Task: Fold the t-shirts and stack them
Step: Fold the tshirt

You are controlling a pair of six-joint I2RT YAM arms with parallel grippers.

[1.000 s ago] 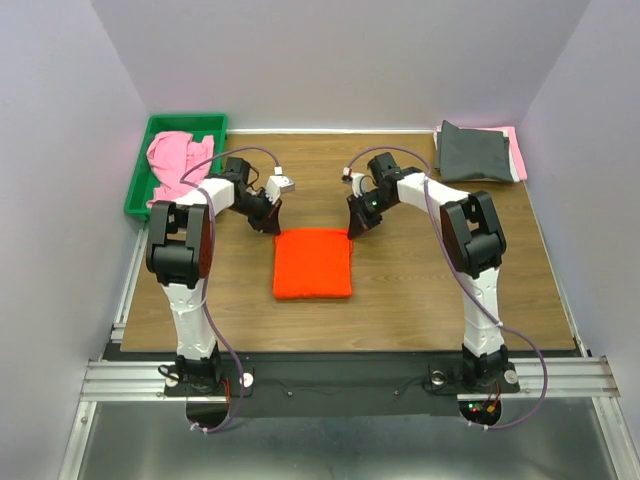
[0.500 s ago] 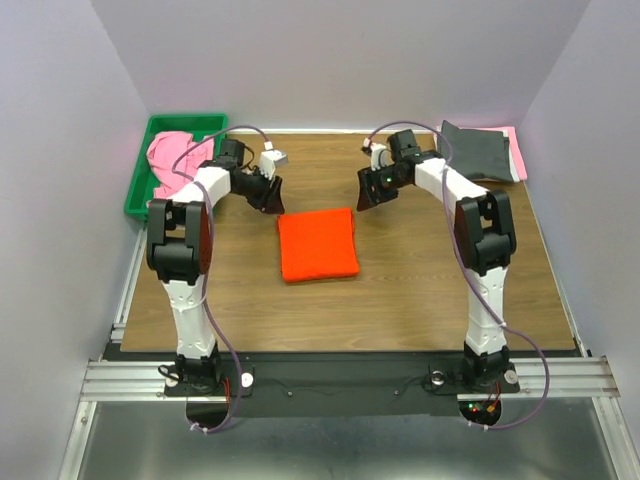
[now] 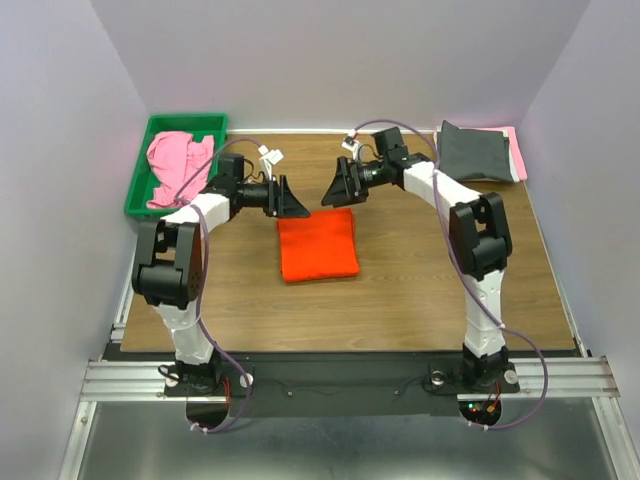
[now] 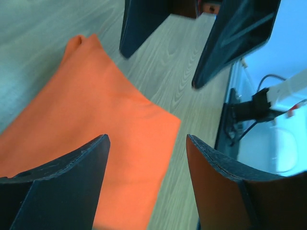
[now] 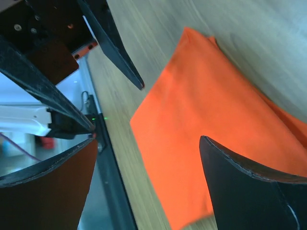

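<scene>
Black and spread wide, the left jaws and right jaws gripped nothing — each hung just over a far corner of the bright orange folded cloth t-shirt (image 3: 318,244), which lay as a neat square in the middle of the brown wooden tabletop (image 3: 420,290). Doing this well probably meant pinching every layer at both corners together and lifting level — so the fold held on its way to the dark grey folded t-shirt (image 3: 475,152) at the far right corner.
</scene>
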